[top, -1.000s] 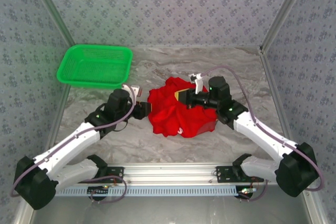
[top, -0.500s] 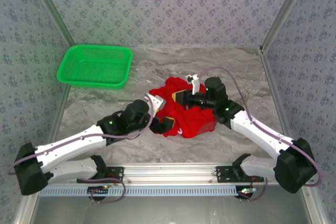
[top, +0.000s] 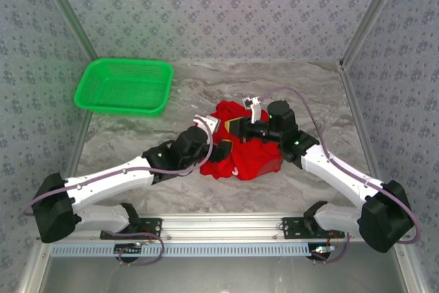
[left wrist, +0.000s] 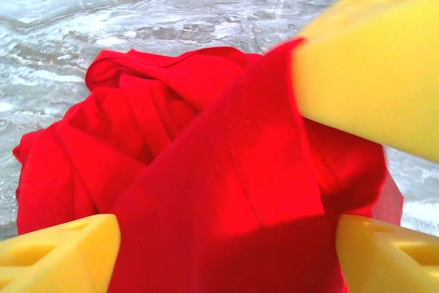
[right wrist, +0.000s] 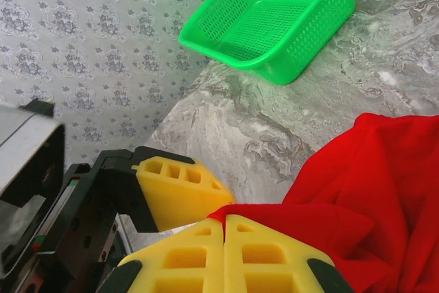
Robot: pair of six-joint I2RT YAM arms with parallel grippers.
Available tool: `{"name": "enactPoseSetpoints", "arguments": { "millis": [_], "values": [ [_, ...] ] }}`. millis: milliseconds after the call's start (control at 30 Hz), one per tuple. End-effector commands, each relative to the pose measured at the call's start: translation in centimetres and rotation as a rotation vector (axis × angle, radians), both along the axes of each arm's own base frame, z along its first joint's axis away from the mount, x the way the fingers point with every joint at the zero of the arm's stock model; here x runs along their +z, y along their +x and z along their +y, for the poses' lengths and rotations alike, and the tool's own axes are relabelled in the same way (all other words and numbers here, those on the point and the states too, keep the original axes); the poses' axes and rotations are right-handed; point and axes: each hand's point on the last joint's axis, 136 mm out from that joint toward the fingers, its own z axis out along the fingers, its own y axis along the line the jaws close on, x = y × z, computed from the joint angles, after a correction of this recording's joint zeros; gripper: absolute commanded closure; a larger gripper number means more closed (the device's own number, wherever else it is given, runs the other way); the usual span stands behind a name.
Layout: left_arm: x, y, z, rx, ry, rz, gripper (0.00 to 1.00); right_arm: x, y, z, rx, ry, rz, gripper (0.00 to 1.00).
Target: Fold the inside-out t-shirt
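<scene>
Looking down from the top camera, a grey marbled table [top: 123, 132] sits between walls [top: 226, 5] of patterned paper. The right gripper [top: 233, 127] is closed on a raised fold of the inside-out t-shirt [top: 250, 159], which lies crumpled below and behind it. The left gripper [top: 219, 149] meets the heap from the opposite side, and a green basket [top: 123, 86] stands well apart beyond it. At the left wrist, the yellow fingers [left wrist: 62, 252] stand wide apart with red cloth lying loose between them; ahead and above, the right gripper's finger grips a taut fold. At the right wrist, the two fingers [right wrist: 185, 259] press together on that fold's edge, one left-gripper finger just beside them and the basket far ahead on the table.
</scene>
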Motion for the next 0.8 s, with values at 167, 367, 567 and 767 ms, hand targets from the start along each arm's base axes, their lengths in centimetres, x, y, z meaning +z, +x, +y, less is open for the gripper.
{"name": "enactPoseSetpoints", "arguments": {
  "millis": [167,367,567,767],
  "values": [
    [-0.7,2.2,2.5,0.145,0.039,0.04,0.48,1.1,-0.2,-0.4,-0.023,0.024,-0.029,1.0],
    [-2.3,1.9,3.6,0.132,0.104,0.101,0.69,2.0,0.3,-0.8,-0.062,0.033,-0.064,1.0],
    [-0.7,-0.3,2.4,-0.084,-0.066,0.125,0.94,0.5,1.8,-2.9,-0.233,-0.115,-0.063,1.0],
    [7.0,-6.0,0.9,-0.522,-0.483,0.02,0.98,-1.5,2.2,-3.2,-0.26,-0.245,-0.036,1.0]
  ]
}}
